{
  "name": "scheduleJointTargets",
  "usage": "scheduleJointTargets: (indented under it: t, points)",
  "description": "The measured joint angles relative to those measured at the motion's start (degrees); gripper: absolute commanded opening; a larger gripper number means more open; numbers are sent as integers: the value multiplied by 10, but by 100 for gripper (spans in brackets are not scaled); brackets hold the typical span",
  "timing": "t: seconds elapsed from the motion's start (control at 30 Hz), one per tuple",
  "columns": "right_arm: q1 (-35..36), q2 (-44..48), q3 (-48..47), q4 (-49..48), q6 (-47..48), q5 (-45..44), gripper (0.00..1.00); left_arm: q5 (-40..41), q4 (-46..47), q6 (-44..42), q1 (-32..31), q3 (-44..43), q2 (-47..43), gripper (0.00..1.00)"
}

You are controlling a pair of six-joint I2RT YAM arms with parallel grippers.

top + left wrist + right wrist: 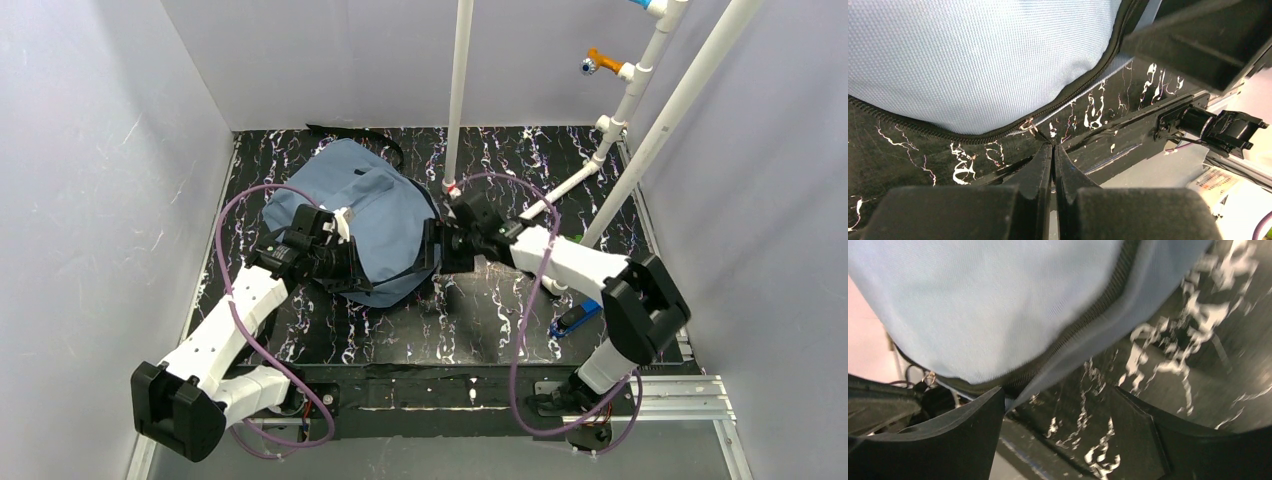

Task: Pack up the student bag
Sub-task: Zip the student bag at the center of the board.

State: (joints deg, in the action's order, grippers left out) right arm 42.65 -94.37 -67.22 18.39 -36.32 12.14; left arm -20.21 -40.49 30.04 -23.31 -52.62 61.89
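Observation:
The student bag [375,210], slate-blue fabric with black zipper trim, lies flat on the left half of the black marbled table [480,320]. My left gripper [366,278] is at the bag's near edge, jaws pressed together. In the left wrist view the left gripper [1053,146] has its tips right beside the metal zipper pull [1028,125]; whether they pinch it I cannot tell. My right gripper [436,250] is at the bag's right edge. In the right wrist view the right gripper [1058,415] stands open, the bag's zipper seam [1083,325] just past its left finger [973,425].
White pipes [460,90] rise from the table behind the bag and slant across the right side. A small blue object [578,318] lies near the right arm's base. A black strap [360,135] trails from the bag's far end. Walls close in on three sides.

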Motion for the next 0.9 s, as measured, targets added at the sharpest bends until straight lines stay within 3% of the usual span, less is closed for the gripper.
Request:
scheduleJointTargets:
  t: [0.1, 0.27, 0.37, 0.47, 0.73, 0.9]
  points:
    - [17, 50, 82, -51, -94, -8, 81, 0, 2, -5, 0, -4, 2, 0]
    - [29, 42, 94, -111, -189, -15, 67, 1, 1, -8, 0, -4, 5, 0]
    - [35, 34, 94, -139, -211, -23, 44, 11, 0, -13, 0, -4, 5, 0]
    - [38, 26, 94, -156, -223, -35, 1, 29, -5, -19, 0, -4, 5, 0]
    - [33, 40, 139, -200, -252, -50, 1, 176, -45, -16, 8, -5, 0, 0]
    - [29, 57, 150, -223, -254, -27, 1, 216, -34, -12, 71, -5, -2, 0]
